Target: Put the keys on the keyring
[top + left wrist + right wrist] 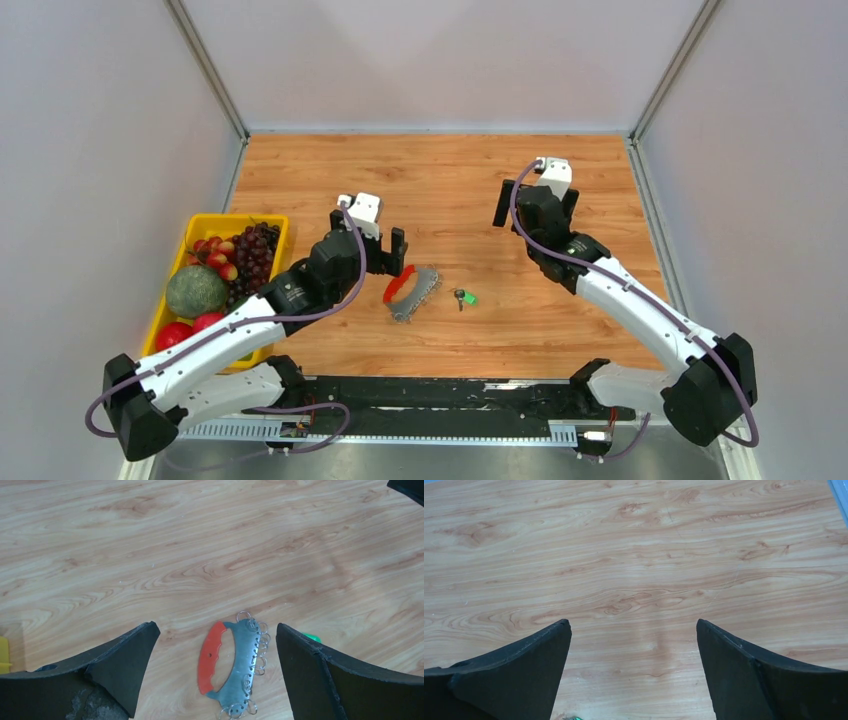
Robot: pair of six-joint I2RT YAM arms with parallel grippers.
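Left pincer (pixel 216 628): spread wide, holding nothing. In the left wrist view both fingers (pixel 125 660) are clear of the table (pixel 450 180), with the keyring on the wood between their tips.

Keyring (pixel 246 652): lies flat on the table, in the gap between my left fingers and touching neither of them. Its red loop faces my left finger. The grey metal fan faces my right finger, and small wire rings hang along its jagged edge. In the top view the keyring (pixel 412 290) sits just in front of my left pincer (pixel 372 238), near the middle of the table.

Key (pixel 464 297): green-headed, flat on the table, just to the right of the keyring and apart from it. In the left wrist view only a green sliver (pixel 312 637) shows past my right finger.

Right pincer (pixel 632 625): spread wide, holding nothing, over bare wood. In the top view it (pixel 538 202) is further back on the table, well apart from the key. A green speck (pixel 574 717) at the bottom edge of the right wrist view is too small to identify.

Tray (pixel 235 220): yellow, holds fruit, at the left edge of the table, beside my left arm.
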